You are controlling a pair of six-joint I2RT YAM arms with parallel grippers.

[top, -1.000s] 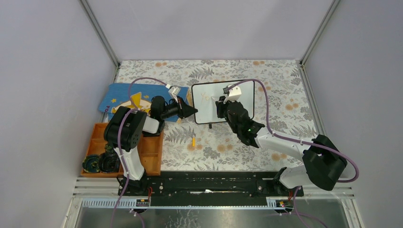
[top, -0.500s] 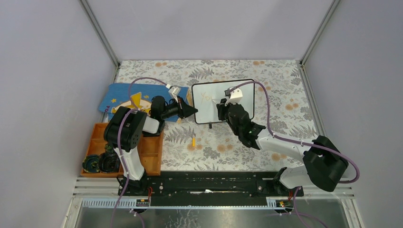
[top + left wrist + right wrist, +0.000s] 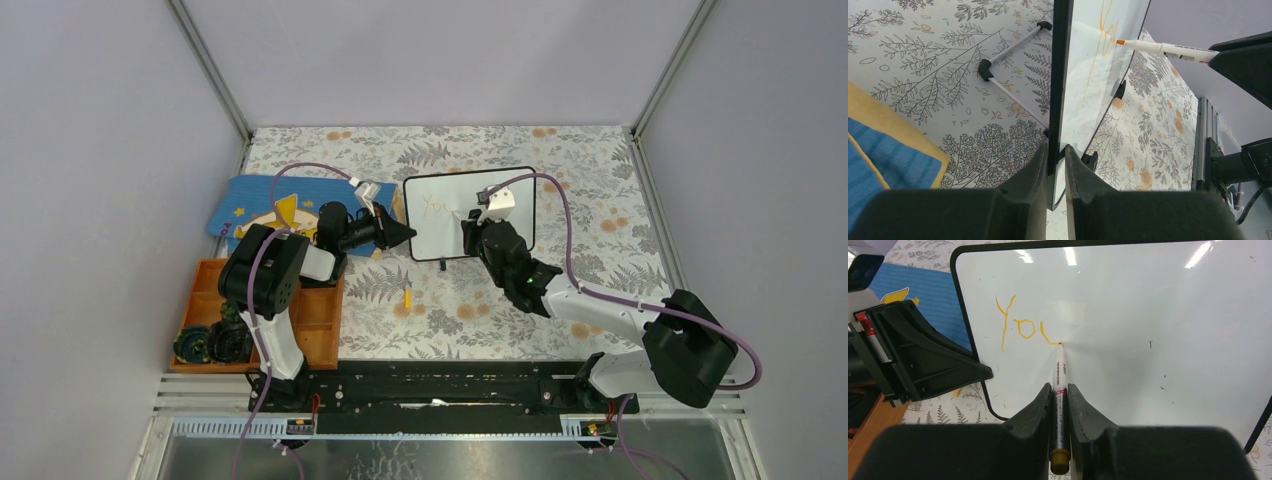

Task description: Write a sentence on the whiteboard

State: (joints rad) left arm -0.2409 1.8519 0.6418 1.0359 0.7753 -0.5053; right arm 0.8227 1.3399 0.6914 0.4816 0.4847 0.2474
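The board [image 3: 432, 236] stands propped on its feet at about 12 o'clock of the table [image 3: 600, 190]. Of the sentence [image 3: 1025, 329] only "Yo" and the first curve of a "u" show, toward 10 o'clock on the face. The pen [image 3: 1059, 371] has its tip on that curve, and the right gripper [image 3: 1059, 389] is clamped narrowly on the barrel, cap end toward the wrist. The left gripper [image 3: 1056, 150] is closed tight on the board's 9 o'clock edge. The step in hand is finishing the "u". It wants light, even tip pressure, the stroke carried up toward 1 o'clock and back down without lifting. The left grip should hold firm so that the board does not rock backward. Letters should stay this small, since much is left to write. A blue book [image 3: 250, 205] lies at the board's 9 o'clock, and an orange tray [image 3: 320, 322] at 8 o'clock. From above, the right arm covers the board's middle, but the letters can still be read there. The right wrist view cuts off the board's lower edge and has glare along the top. A small yellow piece [image 3: 407, 297] on the table is perhaps the pen's cap.
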